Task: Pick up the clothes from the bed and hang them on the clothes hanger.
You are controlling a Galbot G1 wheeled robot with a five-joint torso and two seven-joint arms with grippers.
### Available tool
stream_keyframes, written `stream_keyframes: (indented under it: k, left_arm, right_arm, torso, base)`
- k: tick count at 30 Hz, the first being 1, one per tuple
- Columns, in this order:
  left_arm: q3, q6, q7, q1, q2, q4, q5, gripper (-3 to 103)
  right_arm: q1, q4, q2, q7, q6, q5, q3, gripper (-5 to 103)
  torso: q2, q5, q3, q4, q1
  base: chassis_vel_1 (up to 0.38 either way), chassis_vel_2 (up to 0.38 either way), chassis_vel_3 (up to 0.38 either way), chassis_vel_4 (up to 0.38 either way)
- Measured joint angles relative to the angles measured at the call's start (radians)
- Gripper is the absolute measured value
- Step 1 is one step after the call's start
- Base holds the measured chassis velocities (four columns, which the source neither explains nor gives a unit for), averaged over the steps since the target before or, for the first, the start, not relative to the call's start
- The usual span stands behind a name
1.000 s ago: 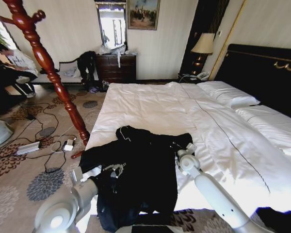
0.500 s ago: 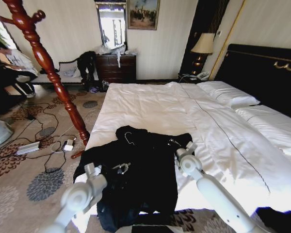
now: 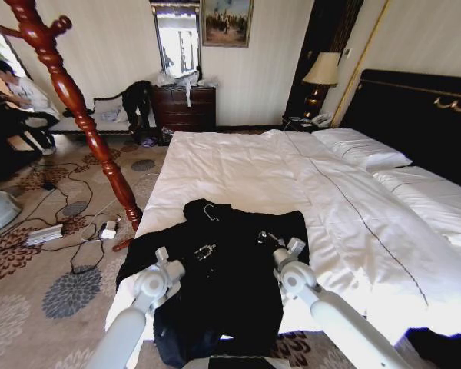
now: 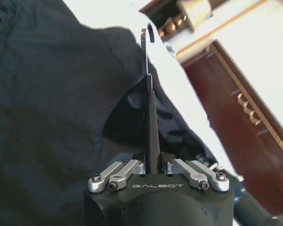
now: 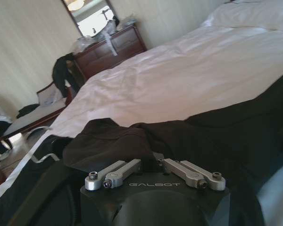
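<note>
Across the near corner of the wide white-duveted bed (image 3: 238,165) lies the long black soft-cloth coat (image 3: 230,284), spread flat with its hem drooping over the bed's edge. I see the thin metal hook of the black coat hanger (image 3: 208,213) poking from its collar, just ahead of both tools. My left tool (image 3: 206,251) rests on the coat's left part; in the left wrist view its fingers are pressed together on a dark bar of the hanger (image 4: 151,127). My right tool (image 3: 266,237) sits on the coat's right shoulder, its fingers closed. Beyond the left tool stands a turned red-brown wooden coat stand (image 3: 73,100) on the patterned carpet (image 3: 31,254).
</note>
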State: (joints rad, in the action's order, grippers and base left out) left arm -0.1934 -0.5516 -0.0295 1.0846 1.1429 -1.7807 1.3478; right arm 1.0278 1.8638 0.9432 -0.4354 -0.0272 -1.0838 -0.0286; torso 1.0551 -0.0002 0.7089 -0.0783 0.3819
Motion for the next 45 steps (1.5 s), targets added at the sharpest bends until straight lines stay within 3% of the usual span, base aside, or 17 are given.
stream_keyframes:
  k: [10, 12, 22, 28, 37, 40, 42, 45]
  left_arm:
    - [0.110, -0.006, 0.007, -0.057, -0.107, 0.049, -0.039, 16]
    - [0.162, -0.007, 0.028, -0.119, -0.125, 0.094, -0.065, 16]
    - [0.297, 0.045, 0.100, -0.320, -0.124, 0.202, -0.237, 16]
    - [0.431, 0.050, 0.139, -0.443, -0.141, 0.274, -0.267, 16]
    - [0.501, 0.050, 0.167, -0.532, -0.137, 0.339, -0.332, 13]
    - [0.496, 0.090, 0.150, -0.532, -0.142, 0.334, -0.389, 22]
    - [0.472, 0.183, 0.138, -0.520, -0.151, 0.303, -0.516, 27]
    - [0.435, 0.290, 0.116, -0.499, -0.176, 0.239, -0.667, 43]
  right_arm:
    - [-0.092, -0.050, 0.059, 0.087, 0.064, 0.064, -0.144, 1]
    - [-0.087, -0.057, 0.060, 0.093, 0.068, 0.078, -0.152, 1]
    - [-0.046, -0.082, 0.058, 0.099, 0.073, 0.117, -0.145, 1]
    - [-0.035, -0.091, 0.058, 0.110, 0.081, 0.136, -0.136, 1]
    - [-0.023, -0.095, 0.065, 0.117, 0.083, 0.153, -0.127, -2]
    - [-0.021, -0.098, 0.067, 0.120, 0.084, 0.158, -0.127, 5]
    - [-0.022, -0.102, 0.067, 0.125, 0.087, 0.162, -0.132, 10]
    - [-0.031, -0.106, 0.063, 0.126, 0.094, 0.163, -0.149, 27]
  torso:
    - [0.000, 0.0000, 0.000, 0.0009, 0.000]
    - [0.000, -0.0001, 0.000, 0.0003, 0.000]
    - [0.000, 0.0003, 0.000, 0.0006, 0.000]
    - [0.000, 0.0004, 0.000, 0.0007, 0.000]
    - [0.000, 0.0001, 0.000, 0.0001, 0.000]
    - [0.000, 0.0000, 0.000, 0.0000, 0.000]
    - [0.000, 0.0000, 0.000, 0.0003, 0.000]
    - [0.000, 0.0001, 0.000, 0.0001, 0.000]
  base:
    - [0.000, 0.000, 0.000, 0.000]
    - [0.000, 0.000, 0.000, 0.000]
    - [0.000, 0.000, 0.000, 0.000]
    - [0.000, 0.000, 0.000, 0.000]
    - [0.000, 0.000, 0.000, 0.000]
    - [0.000, 0.000, 0.000, 0.000]
    - [0.000, 0.000, 0.000, 0.000]
    - [0.000, 0.000, 0.000, 0.000]
